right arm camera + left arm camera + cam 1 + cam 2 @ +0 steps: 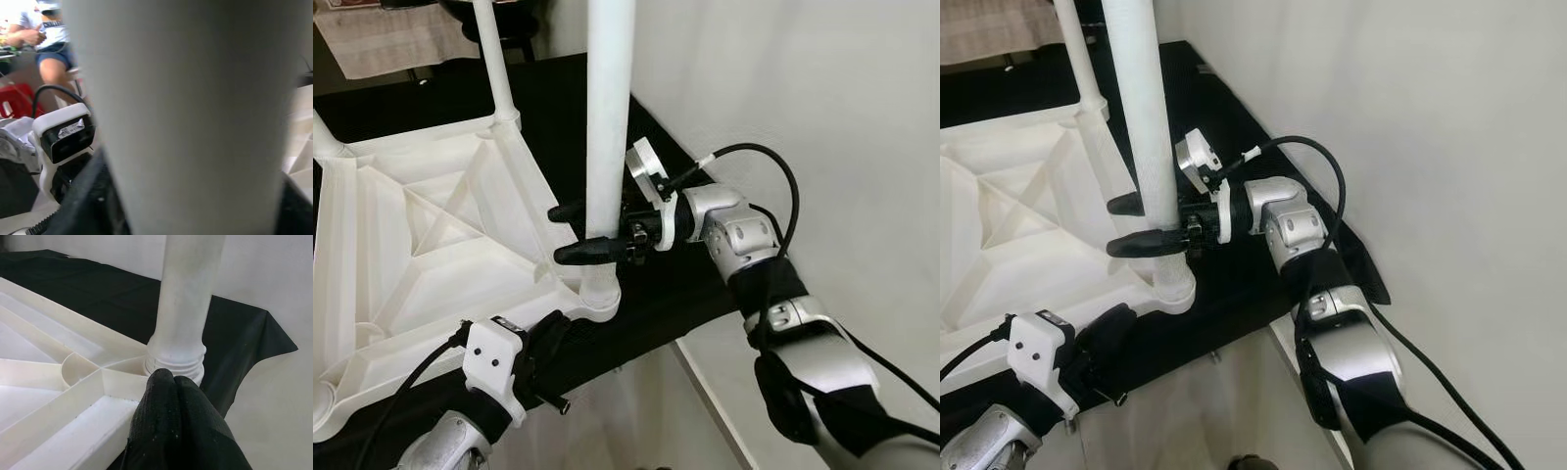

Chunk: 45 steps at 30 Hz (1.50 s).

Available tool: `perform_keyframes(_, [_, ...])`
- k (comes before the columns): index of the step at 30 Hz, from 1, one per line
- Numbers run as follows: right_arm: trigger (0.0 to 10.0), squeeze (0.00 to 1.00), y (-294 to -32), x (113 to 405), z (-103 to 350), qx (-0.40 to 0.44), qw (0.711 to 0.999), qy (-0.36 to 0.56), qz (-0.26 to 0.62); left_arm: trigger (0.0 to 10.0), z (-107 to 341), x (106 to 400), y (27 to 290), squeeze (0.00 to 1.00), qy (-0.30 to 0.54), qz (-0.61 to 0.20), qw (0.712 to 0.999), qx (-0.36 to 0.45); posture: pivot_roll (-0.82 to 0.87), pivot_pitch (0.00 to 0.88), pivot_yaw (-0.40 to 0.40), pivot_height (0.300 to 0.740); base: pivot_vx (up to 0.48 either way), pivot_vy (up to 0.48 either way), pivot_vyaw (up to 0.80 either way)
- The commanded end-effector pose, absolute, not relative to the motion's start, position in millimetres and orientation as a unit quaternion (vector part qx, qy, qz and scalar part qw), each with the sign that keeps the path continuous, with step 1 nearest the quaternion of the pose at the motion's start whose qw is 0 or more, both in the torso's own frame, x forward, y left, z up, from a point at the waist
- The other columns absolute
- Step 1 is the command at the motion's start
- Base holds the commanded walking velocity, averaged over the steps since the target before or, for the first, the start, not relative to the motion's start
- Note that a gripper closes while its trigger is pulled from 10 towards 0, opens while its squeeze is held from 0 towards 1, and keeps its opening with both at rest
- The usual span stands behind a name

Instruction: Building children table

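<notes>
A: Leg (607, 117) is being gripped low on its shaft by the right gripper (576, 233) in the left eye view, both black fingers closed around it just above the corner socket of the upturned tabletop (411, 245), which is lying on a black cloth (578, 108).

B: The left gripper (171, 401) is being shown in its wrist view with fingers pressed together, empty, resting against the tabletop's rim beside the socket.

A: The leg is being seen close up and blurred in the right wrist view.

B: Cross-threading is being risked if the leg is tilted; the tabletop may be spun if it isn't braced. No readable writing is being shown.
</notes>
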State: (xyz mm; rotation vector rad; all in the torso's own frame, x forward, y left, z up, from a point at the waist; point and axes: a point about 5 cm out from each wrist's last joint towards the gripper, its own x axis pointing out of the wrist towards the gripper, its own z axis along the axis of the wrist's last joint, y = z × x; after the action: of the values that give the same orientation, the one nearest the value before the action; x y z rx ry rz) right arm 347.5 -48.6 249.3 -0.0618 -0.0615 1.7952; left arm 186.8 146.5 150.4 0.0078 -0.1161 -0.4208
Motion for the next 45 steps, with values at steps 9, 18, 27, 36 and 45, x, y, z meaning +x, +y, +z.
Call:
perform_keyframes(9, [0.0,0.0,-49.1,346.4,244.6,-0.018,0.612,-0.039,0.79,10.0,151.8,185.0,143.6,0.0,-0.06,-0.212,0.975,0.001,-0.09,0.153,-0.091,0.74,0.0,0.0,0.0])
perform_keyframes(18, [0.0,0.0,-56.2,343.7,217.2,-0.013,0.777,-0.039,0.628,10.0,152.5,186.0,144.8,0.0,-0.063,-0.211,0.975,0.0,-0.11,0.162,-0.102,0.74,0.0,0.0,0.0])
perform_keyframes(27, [0.0,0.0,-62.7,327.0,186.2,-0.039,0.951,-0.015,0.306,10.0,152.9,188.4,146.6,0.0,-0.063,-0.214,0.975,0.004,-0.11,0.154,-0.087,0.74,0.0,0.0,0.0])
perform_keyframes(36, [0.0,0.0,-46.0,323.3,194.0,-0.039,0.941,-0.007,0.337,10.0,152.0,189.5,146.7,0.0,-0.064,-0.211,0.975,0.006,-0.11,0.14,-0.097,0.74,0.0,0.0,0.0])
perform_keyframes(45, [10.0,1.0,-28.3,321.5,235.3,-0.021,0.827,-0.061,0.559,10.0,150.3,189.7,144.4,0.0,-0.064,-0.214,0.975,0.004,-0.1,0.125,-0.1,0.74,0.0,0.0,0.0])
